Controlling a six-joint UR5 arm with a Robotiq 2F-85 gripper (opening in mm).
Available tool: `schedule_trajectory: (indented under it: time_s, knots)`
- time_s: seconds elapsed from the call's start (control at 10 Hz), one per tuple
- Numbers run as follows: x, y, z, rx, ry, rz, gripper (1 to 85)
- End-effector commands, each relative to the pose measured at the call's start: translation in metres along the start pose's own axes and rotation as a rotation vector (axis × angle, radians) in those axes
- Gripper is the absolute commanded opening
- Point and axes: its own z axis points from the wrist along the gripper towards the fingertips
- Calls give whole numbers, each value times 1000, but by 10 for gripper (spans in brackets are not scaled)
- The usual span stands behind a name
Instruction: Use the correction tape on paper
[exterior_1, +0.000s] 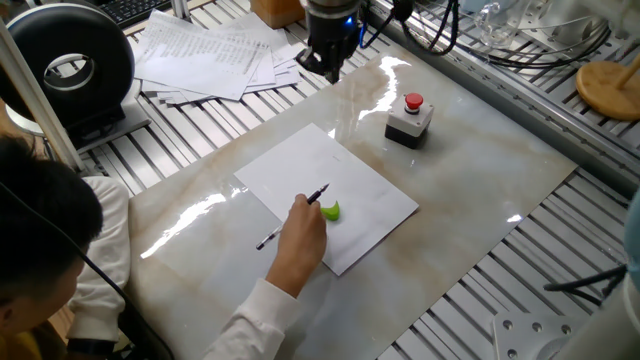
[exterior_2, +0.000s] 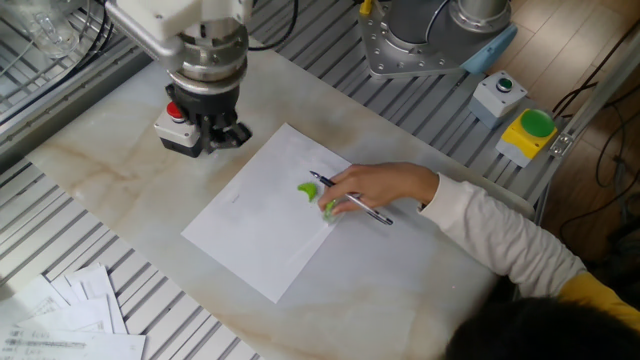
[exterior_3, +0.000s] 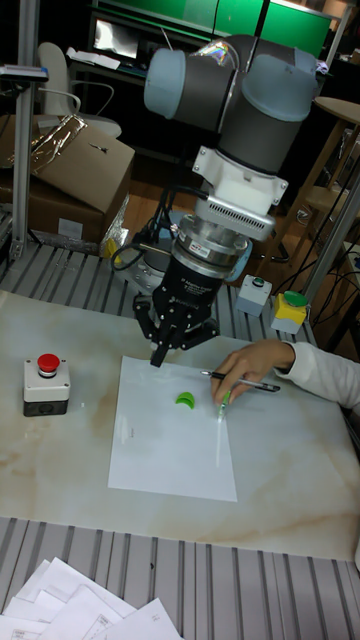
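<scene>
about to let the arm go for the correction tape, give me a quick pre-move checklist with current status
1. Workspace free of people: not ok. A person's hand rests on the paper, holding a pen.
2. Green correction tape reachable: not ok. It is held in the person's fingers.
3. Gripper empty: ok, nothing between the fingers.
4. Gripper open wide enough to grasp: not ok; the fingers look close together.
5. Paper flat on the marble tabletop: ok.
6. Emergency stop button box clear of the path: ok, it stands apart from the paper.
</scene>
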Motion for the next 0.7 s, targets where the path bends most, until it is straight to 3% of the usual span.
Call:
schedule_trajectory:
  time_s: [0.0, 0.3, 0.6]
  knots:
    - [37, 27, -15, -123, 132, -82, 17]
    - [56, 60, -26, -223, 195, -104, 17]
    - [45, 73, -22, -236, 160, -28, 17]
